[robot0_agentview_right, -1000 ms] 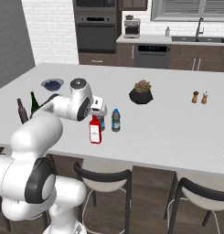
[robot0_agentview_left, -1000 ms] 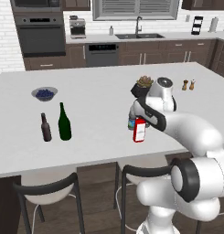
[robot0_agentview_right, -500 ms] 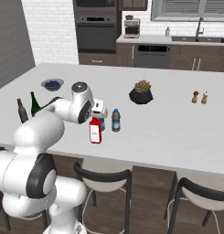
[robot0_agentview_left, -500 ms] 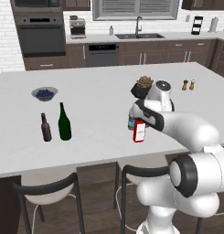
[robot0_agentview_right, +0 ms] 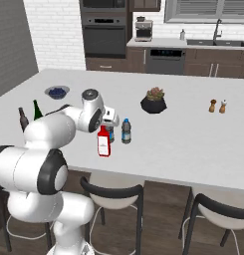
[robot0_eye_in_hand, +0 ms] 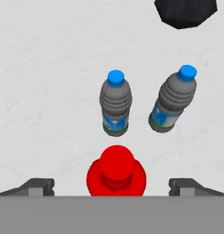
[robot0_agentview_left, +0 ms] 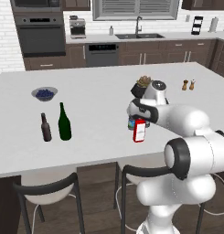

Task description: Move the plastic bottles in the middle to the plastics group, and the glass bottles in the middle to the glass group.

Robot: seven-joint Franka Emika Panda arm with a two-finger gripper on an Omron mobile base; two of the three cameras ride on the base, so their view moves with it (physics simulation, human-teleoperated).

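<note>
Here the arm reaches forward over the island (robot0_agentview_left: 86,151), its gripper (robot0_eye_in_hand: 111,186) pointing down above the red bottle (robot0_agentview_left: 139,130), fingers (robot0_eye_in_hand: 38,186) spread wide on either side of the red cap, touching nothing. Since the earlier frames the hand has shifted only slightly; the bottles stand unmoved. Two water bottles (robot0_eye_in_hand: 116,103) (robot0_eye_in_hand: 173,99) stand just beyond the red one. The wine bottle (robot0_agentview_left: 64,122) and brown bottle (robot0_agentview_left: 45,128) stand well apart to the left. A dark planter (robot0_agentview_right: 154,100) sits farther back.
</note>
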